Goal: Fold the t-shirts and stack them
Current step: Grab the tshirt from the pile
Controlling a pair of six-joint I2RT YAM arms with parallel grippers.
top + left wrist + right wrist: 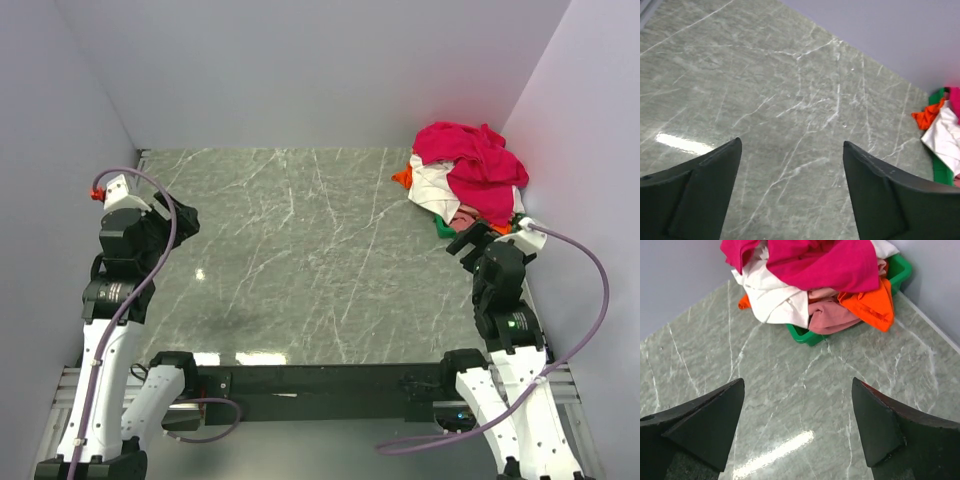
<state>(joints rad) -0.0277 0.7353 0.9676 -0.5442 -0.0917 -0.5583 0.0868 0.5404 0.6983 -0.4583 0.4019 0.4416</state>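
Right claw wide, tilted down toward t-shirts; left claw wide.

Heap of unfolded t-shirts, far right corner.
On top a crumpled crimson shirt, white shirt beneath, orange shirt and pink shirt hanging over a green bin.

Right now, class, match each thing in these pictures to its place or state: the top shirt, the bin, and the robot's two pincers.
Things:
1. crimson t-shirt
2. green bin
3. left pincer
4. right pincer

Places and states:
A. open, just short of the pile
B. underneath the pile
C. on top of the pile
D. open, over bare table, away from the pile

Pairs: 1-C, 2-B, 3-D, 4-A
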